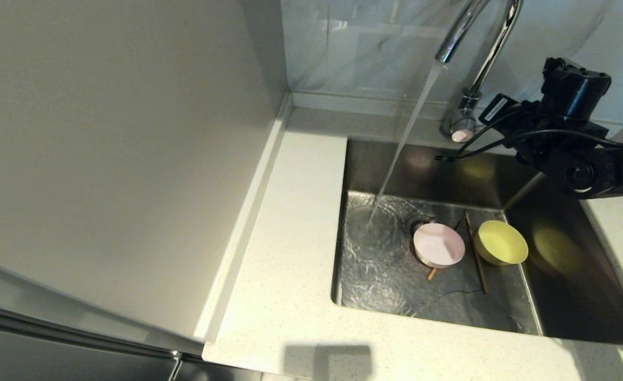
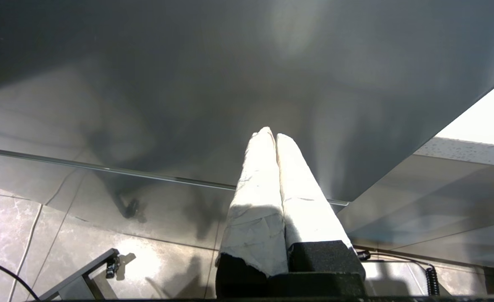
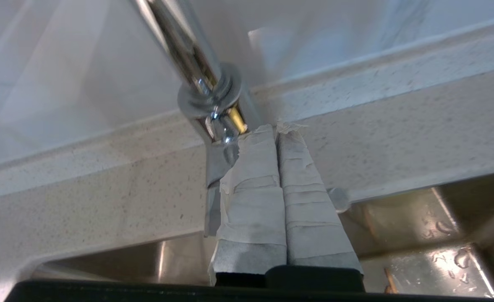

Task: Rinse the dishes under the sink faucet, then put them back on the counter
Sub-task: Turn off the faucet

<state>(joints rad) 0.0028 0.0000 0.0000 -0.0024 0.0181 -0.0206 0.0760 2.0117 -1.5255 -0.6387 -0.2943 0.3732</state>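
Observation:
Water runs from the chrome faucet (image 1: 462,119) into the steel sink (image 1: 385,264). On the sink floor a pale pink bowl (image 1: 438,244) sits by the drain. A yellow bowl (image 1: 500,242) tilts at the right. One brown chopstick (image 1: 475,254) lies between them, and another chopstick (image 1: 432,273) pokes out from under the pink bowl. My right arm (image 1: 570,132) reaches over the sink's back right corner. In the right wrist view my right gripper (image 3: 277,128) is shut and empty, its tips beside the faucet (image 3: 207,90) base. My left gripper (image 2: 272,134) is shut and empty, parked low.
The speckled counter (image 1: 290,222) runs along the sink's left and front. A tall pale panel (image 1: 105,132) stands at the left. The marbled wall (image 1: 369,47) rises behind the faucet. The water stream (image 1: 406,137) lands left of the drain.

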